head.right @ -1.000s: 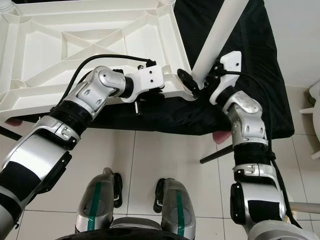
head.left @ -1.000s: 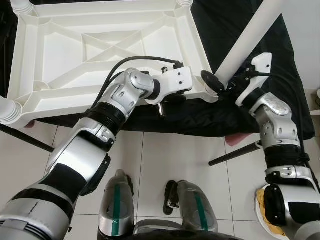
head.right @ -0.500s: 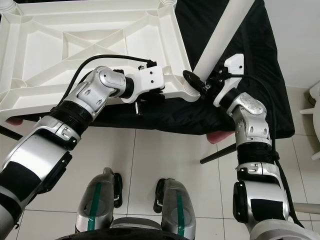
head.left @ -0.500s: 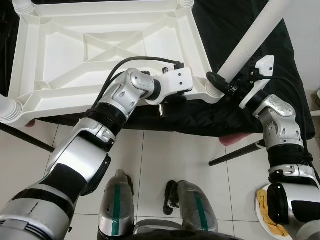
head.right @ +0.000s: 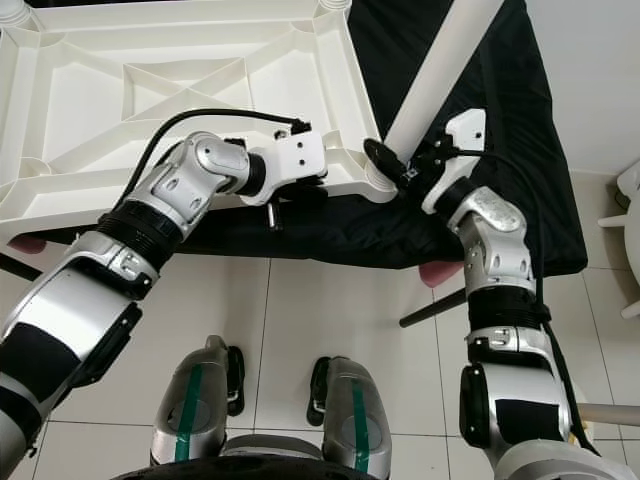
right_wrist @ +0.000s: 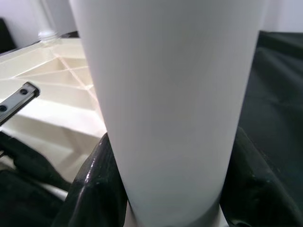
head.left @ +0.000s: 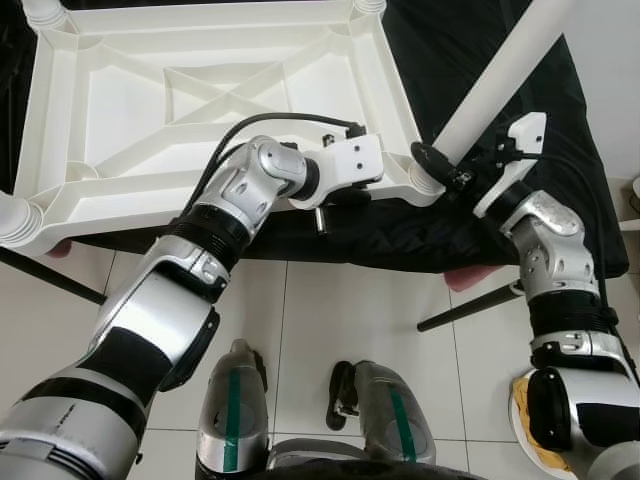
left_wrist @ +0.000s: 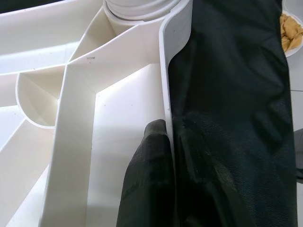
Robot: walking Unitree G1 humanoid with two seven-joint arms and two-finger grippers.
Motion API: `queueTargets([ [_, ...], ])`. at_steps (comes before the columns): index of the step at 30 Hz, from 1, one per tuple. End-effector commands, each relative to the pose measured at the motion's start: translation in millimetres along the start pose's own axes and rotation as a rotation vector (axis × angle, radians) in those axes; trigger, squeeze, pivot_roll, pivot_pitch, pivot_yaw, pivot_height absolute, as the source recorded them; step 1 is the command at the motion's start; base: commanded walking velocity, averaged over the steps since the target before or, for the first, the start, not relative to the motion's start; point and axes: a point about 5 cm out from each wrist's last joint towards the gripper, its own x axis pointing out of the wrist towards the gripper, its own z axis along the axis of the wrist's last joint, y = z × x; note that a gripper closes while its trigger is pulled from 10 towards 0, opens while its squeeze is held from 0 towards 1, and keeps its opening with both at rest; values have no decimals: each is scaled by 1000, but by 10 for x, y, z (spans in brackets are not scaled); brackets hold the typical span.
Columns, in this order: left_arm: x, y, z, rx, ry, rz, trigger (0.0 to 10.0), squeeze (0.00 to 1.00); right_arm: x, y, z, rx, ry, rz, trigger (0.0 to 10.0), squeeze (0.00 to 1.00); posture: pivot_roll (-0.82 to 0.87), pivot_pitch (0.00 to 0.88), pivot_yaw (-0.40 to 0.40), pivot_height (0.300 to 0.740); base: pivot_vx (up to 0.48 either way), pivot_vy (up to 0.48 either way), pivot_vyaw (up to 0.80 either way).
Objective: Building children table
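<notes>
- Tabletop [head.left: 200, 90], white plastic and turned underside up, is lying on a black cloth [head.left: 520, 150] with its ribs and crossed braces showing; legs are standing in the corner sockets at its far and near left corners.
- Left gripper [head.left: 340, 197] is reaching in at the tabletop's near edge close to the near right corner; in the left wrist view its fingers [left_wrist: 149, 184] are pinching the thin side wall of the tabletop, one inside and one on the cloth side.
- Right gripper [head.left: 455, 172] is sitting just beside the near right corner socket [head.left: 425, 185], its fingers [right_wrist: 92, 189] clamping either side of a white table leg [head.left: 500, 80].
- Table leg is tilting away up and to the right, its lower end meeting the corner socket.
</notes>
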Motion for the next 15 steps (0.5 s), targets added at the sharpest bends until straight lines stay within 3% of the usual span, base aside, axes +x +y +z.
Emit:
queueTargets([
  [1, 21, -16, 69, 39, -33, -9, 10000, 0, -2, -15, -52, 41, -4, -98, 10000, 0, 8, 34, -44, 740, 0, 0, 0],
  [7, 23, -18, 71, 38, -34, -9, 10000, 0, 52, 65, -67, 55, -19, -170, 10000, 0, 7, 39, -41, 740, 0, 0, 0],
  [15, 25, -30, 65, 37, -34, -13, 10000, 0, 208, 340, 30, 72, -90, -311, 10000, 0, 7, 45, -41, 740, 0, 0, 0],
])
